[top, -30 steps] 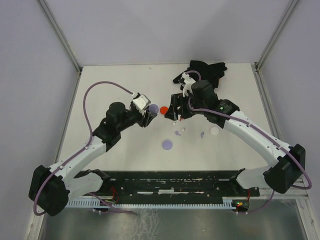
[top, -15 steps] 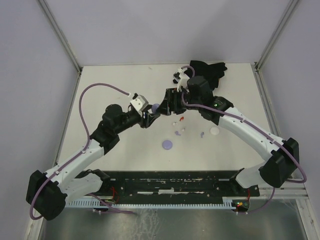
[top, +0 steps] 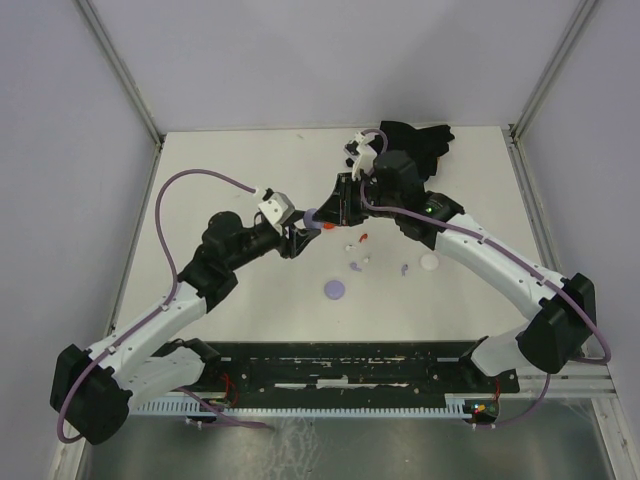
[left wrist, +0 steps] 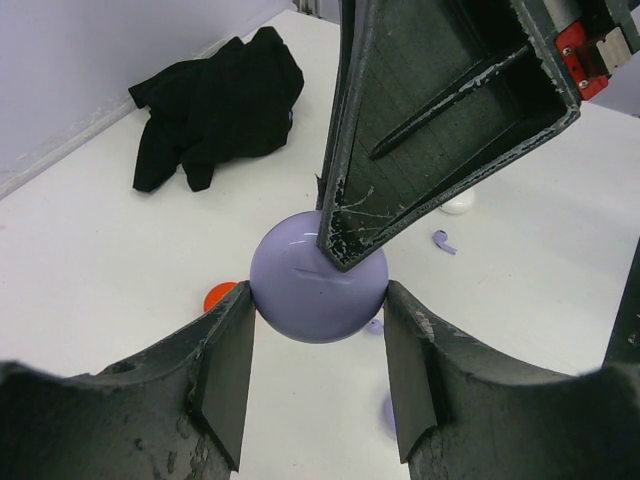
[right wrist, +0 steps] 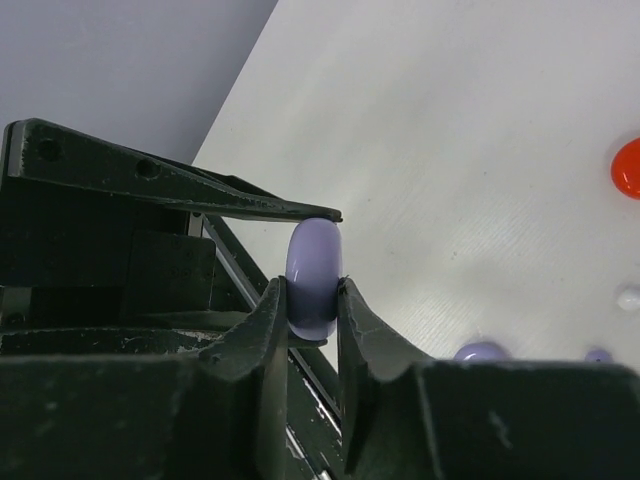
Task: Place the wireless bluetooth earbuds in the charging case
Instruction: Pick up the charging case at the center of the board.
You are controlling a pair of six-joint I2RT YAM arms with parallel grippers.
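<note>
Mid-table, left claw (left wrist: pixel 318 335) holds case (left wrist: pixel 295 300) (rim-gripped).

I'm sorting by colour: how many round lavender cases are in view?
2. The held lavender case is pinched between the left fingers and right fingers; the loose lavender case lies flat nearer the arm bases. The black cloth could hide more.

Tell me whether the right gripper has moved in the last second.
Yes. The right gripper moved left, away from the white disc, onto the lavender case in the left gripper.
</note>
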